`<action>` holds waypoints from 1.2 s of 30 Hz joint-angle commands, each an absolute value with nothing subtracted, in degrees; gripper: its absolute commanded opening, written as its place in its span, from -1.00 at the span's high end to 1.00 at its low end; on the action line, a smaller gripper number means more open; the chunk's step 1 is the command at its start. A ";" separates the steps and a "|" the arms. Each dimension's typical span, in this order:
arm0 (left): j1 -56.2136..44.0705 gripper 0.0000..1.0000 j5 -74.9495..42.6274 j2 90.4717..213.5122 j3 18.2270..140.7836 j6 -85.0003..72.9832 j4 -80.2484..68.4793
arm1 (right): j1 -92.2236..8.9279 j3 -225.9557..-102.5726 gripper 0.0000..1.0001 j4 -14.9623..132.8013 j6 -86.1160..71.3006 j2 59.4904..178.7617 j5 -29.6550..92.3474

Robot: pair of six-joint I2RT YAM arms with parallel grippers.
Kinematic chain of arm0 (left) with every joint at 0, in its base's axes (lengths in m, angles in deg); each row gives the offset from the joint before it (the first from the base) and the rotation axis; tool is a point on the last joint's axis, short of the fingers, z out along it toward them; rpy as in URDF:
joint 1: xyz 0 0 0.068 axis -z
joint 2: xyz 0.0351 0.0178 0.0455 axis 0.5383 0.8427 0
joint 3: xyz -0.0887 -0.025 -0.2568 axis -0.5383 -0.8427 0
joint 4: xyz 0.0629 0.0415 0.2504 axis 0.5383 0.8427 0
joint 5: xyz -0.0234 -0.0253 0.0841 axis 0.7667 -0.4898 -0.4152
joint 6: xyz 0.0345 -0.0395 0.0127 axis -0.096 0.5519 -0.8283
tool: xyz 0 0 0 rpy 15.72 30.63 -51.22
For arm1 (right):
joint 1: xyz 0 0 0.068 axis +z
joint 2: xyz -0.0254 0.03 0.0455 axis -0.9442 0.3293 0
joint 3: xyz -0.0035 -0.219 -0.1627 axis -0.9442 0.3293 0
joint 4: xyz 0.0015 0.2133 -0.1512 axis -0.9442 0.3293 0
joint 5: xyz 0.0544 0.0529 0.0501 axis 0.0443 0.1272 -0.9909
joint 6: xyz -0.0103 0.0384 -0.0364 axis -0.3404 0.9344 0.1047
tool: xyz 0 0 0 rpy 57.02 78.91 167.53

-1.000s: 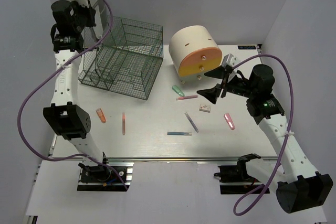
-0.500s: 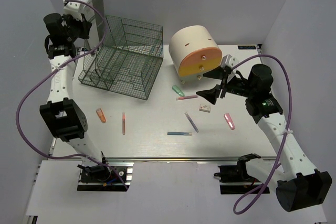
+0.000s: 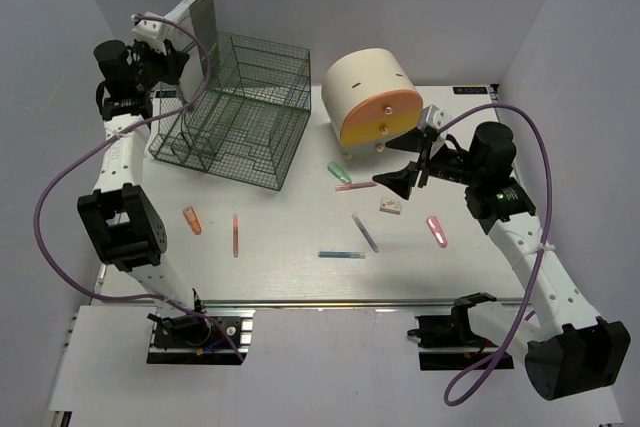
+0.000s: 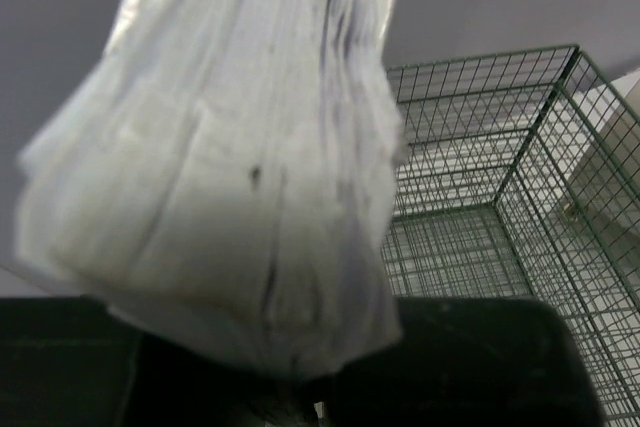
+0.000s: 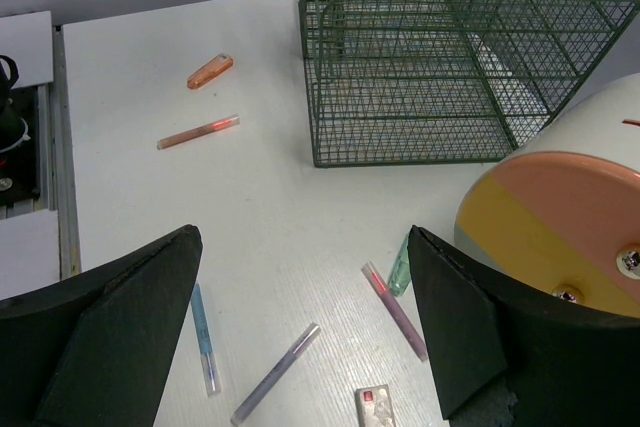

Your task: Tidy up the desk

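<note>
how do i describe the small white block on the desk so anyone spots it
Find the cream cylindrical drawer unit with the orange-yellow front at the far side of the white desk. Just in front of it, among scattered thin pens, lies a small white rectangular block. It is the only flat, boxy piece, white with a red mark on top.

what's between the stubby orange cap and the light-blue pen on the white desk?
A thin orange-red pen, lying apart from both the stubby orange cap and the light-blue pen; clearest in the top external view.
</note>
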State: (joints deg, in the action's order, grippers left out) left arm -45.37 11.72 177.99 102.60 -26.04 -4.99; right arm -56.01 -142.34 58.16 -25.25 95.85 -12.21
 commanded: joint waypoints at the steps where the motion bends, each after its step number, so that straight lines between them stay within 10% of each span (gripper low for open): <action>1: -45.40 1.00 11.36 172.83 98.93 -25.32 -13.78 | -56.01 -142.07 -0.78 56.04 -26.09 95.79 -12.78; 36: -43.65 0.82 1.51 172.48 77.39 -18.56 -41.83 | -55.92 -141.10 -0.78 55.51 -27.23 98.25 -13.40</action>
